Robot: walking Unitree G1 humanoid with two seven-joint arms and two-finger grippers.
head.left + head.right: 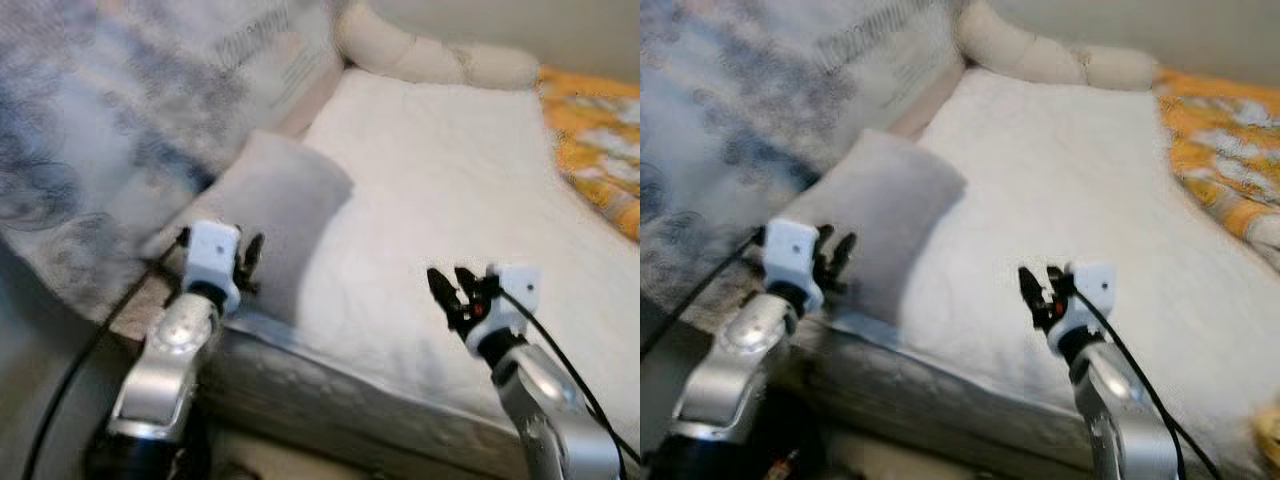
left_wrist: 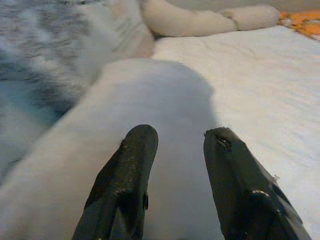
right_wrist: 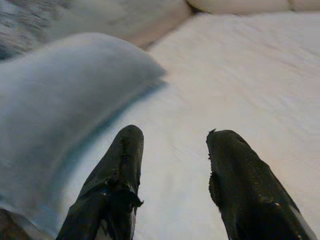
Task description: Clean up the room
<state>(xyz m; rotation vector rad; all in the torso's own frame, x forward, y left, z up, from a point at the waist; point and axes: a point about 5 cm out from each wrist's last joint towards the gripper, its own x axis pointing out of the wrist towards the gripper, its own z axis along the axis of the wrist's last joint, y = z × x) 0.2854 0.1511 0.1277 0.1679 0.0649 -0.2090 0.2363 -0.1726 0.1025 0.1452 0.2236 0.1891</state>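
Observation:
A grey pillow lies tilted on the left side of the white bed, leaning toward a grey-blue patterned blanket. My left gripper hovers open at the pillow's near end, its fingers spread just over the fabric. My right gripper is open over the bare white sheet, to the right of the pillow, holding nothing.
A long cream bolster lies along the head of the bed. An orange patterned cover sits at the far right. The mattress's front edge runs just below both grippers. A black cable trails off the left arm.

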